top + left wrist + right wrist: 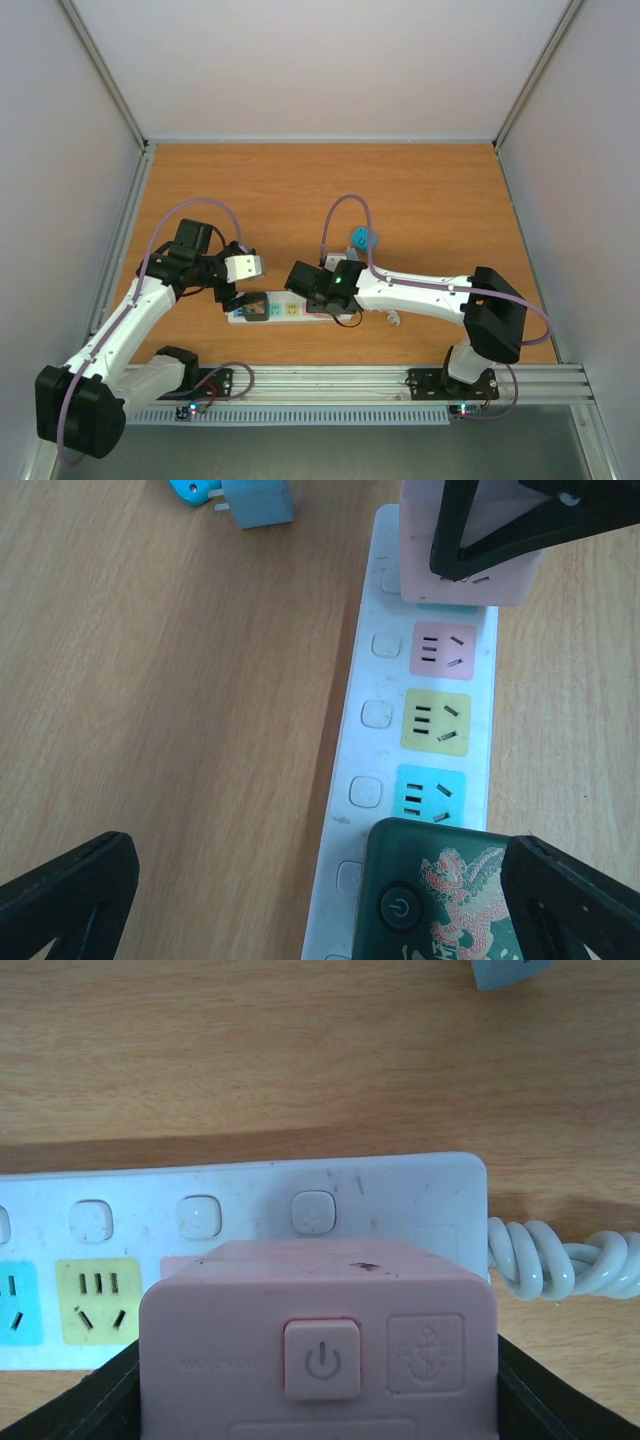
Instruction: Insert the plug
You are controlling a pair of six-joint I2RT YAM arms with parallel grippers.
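Observation:
A white power strip (285,313) with pink, yellow and cyan sockets lies near the table's front edge. My right gripper (305,285) is shut on a pink plug block (318,1310) and holds it over the strip (400,1190) at its cable end. The left wrist view shows it (470,560) against the strip. A dark green plug block with a dragon print (440,900) sits on the strip's (372,660) other end. My left gripper (320,852) is open above it, and the right finger (580,900) is over its top.
A blue plug (362,238) lies on the wooden table behind the strip and also shows in the left wrist view (255,500). The strip's coiled white cable (560,1260) lies at its right end. Metal rails line the table's front and sides.

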